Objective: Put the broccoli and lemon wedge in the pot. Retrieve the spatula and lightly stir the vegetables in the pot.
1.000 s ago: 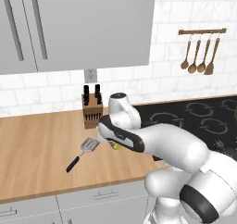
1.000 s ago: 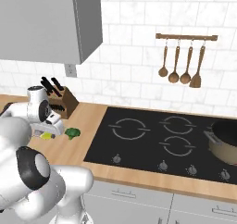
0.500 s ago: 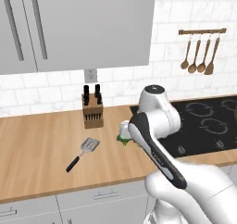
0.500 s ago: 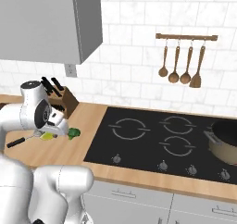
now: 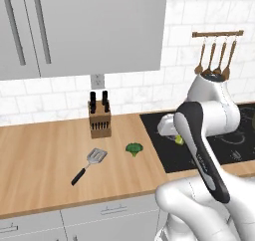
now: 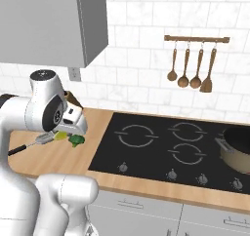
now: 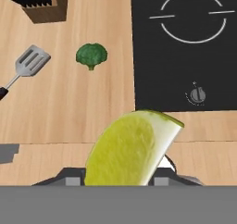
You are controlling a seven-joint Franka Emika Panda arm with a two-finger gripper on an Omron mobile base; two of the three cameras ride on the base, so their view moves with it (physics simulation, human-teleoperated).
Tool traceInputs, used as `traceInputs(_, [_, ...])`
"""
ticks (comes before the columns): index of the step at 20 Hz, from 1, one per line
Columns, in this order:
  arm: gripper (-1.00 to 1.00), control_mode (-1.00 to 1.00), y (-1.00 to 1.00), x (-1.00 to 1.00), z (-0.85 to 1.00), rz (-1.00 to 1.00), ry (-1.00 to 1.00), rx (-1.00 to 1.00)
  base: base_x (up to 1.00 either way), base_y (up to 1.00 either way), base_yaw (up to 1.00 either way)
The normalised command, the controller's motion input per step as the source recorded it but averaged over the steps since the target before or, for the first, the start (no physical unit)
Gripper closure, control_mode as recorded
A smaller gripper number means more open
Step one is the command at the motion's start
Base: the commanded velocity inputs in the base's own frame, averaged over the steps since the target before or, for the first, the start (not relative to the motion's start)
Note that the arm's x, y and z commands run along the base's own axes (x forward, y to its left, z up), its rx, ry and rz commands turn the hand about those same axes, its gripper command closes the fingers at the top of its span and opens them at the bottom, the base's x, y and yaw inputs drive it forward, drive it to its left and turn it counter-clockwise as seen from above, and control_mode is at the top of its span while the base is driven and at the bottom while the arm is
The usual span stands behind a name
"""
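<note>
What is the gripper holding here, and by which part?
The gripper holds the lemon wedge by its lower end between its fingers, lifted above the counter edge.

Open hob (image 6: pixel 161 147) before pot (image 6: pixel 238 152)

Home kitchen, rendered: wooden counter (image 5: pixel 45 155) with a black four-ring cooktop (image 6: pixel 176 145) set in, white tile backsplash (image 6: pixel 141 59), grey wall cabinets (image 5: pixel 84 31), knife block (image 5: pixel 99 121), wooden utensils on a wall rail (image 6: pixel 193 67), drawers (image 5: pixel 89 215) below, pot (image 6: pixel 237 149) on a burner.
</note>
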Motion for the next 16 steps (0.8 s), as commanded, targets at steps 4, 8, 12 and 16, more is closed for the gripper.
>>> traceInputs(4, [1.00,-1.00,-0.04,0.00,0.05,0.00,0.00,0.00,0.00,0.00,0.00])
traceInputs(8, [1.00,-1.00,0.00,0.00,0.00,0.00,0.00,0.00,0.00,0.00,0.00])
traceInputs(12, [1.00,-1.00,0.00,0.00,0.00,0.00,0.00,0.00,0.00,0.00,0.00])
traceInputs(16, [1.00,1.00,0.00,0.00,0.00,0.00,0.00,0.00,0.00,-0.03,0.00])
